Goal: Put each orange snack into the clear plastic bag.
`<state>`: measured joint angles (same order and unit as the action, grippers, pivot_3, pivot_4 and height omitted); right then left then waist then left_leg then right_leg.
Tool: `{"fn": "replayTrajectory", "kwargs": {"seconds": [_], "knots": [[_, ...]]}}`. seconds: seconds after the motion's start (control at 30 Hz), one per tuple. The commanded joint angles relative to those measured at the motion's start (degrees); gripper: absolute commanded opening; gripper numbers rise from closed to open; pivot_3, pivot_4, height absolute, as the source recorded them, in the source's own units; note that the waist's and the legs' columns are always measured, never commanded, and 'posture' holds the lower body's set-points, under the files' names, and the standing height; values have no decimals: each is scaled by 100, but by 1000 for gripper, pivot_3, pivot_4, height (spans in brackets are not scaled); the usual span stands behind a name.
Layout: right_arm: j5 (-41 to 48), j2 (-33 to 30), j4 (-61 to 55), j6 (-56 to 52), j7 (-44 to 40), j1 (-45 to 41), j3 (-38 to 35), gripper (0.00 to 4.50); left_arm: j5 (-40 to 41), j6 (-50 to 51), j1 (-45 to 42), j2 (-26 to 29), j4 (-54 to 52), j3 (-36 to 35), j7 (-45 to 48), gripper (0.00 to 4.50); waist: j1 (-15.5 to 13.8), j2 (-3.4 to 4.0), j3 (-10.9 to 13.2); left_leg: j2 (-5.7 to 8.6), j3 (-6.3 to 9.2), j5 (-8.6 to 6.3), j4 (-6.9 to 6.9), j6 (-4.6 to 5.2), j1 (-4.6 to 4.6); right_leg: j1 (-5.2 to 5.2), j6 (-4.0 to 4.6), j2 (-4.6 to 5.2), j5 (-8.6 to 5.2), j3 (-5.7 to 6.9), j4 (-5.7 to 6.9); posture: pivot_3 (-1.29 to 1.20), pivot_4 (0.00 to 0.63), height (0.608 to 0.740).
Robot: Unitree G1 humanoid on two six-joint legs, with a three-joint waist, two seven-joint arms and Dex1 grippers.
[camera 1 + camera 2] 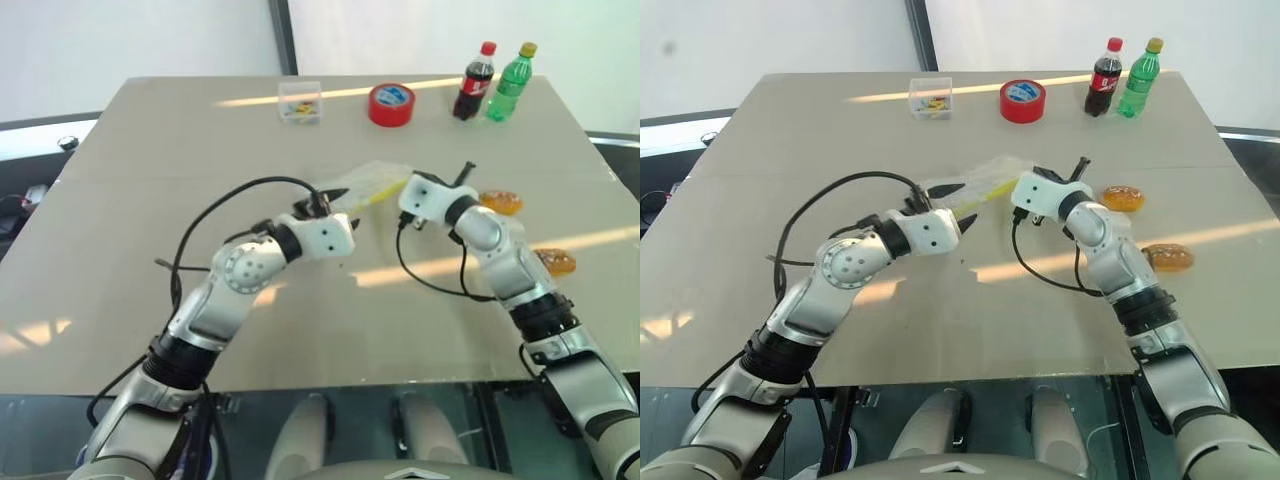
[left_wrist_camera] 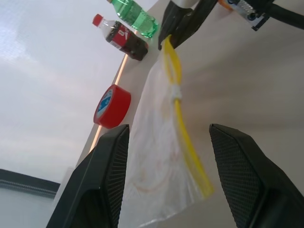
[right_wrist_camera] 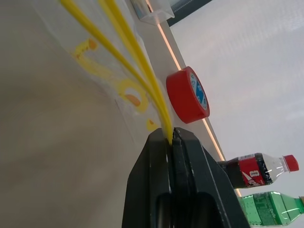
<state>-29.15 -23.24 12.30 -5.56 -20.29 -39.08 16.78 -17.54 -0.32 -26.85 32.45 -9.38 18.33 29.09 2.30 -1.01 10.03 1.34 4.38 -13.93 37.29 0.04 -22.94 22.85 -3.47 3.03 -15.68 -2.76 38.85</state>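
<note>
bag [image 2: 161, 156]: thin, limp, slippery; take by yellow seal | right gripper [image 3: 172, 135] clamped on seal end | left gripper [image 2: 166, 185] apart, bag between its fingers | snacks [image 1: 500, 203] [image 1: 555, 263] just beyond right gripper, light, glossy, likely squashy

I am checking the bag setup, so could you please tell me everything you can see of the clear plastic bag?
The clear plastic bag is thin, crinkly and transparent, with a yellow seal strip along one edge and faint yellowish print. It hangs slanted above the table's middle, empty. The right gripper is shut on one end of the strip; the left gripper is open, fingers either side of the bag.
</note>
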Motion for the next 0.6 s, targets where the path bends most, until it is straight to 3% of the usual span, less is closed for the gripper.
{"fn": "replayTrajectory", "kwargs": {"seconds": [0.03,0.07,0.17,0.3,0.47,0.53,0.6], "knots": [[-13,0,-352,-110,-15,-32,-83,0,-112,-132,-103,-102,-8,-6,36,2857,0,0,0,0,0,0,0,0,0,0,0,0,0,0,0,0,150,740],[-15,0,-376,-131,-18,-30,-75,0,-137,-143,-113,-135,17,1,39,2857,0,0,0,0,1,0,0,0,1,0,0,0,0,0,1,0,150,740],[-16,-8,-418,-174,-26,-14,-69,0,-185,-182,-143,-204,72,-22,77,2015,3,0,0,0,1,0,0,0,1,0,0,-1,0,1,2,0,150,740],[-21,-36,-409,-184,-16,-2,-76,0,-201,-215,-151,-227,112,-57,136,102,2,0,0,0,1,0,1,0,1,0,0,-1,0,1,1,0,150,740],[84,-69,-538,-346,-148,115,-160,0,-243,-333,-216,-197,295,-177,42,18,0,0,0,0,2,0,1,0,1,0,0,-1,0,3,2,0,150,740],[247,-119,-742,-471,-340,287,-239,450,-128,-434,-249,-160,465,-297,34,0,-3,0,0,0,3,0,1,0,1,0,0,-1,0,3,2,0,150,740],[329,-134,-1022,-623,-379,496,-332,1239,-76,-540,-271,-113,602,-394,18,0,-4,0,0,-1,4,0,1,0,0,0,0,0,0,4,1,0,150,740]]}}
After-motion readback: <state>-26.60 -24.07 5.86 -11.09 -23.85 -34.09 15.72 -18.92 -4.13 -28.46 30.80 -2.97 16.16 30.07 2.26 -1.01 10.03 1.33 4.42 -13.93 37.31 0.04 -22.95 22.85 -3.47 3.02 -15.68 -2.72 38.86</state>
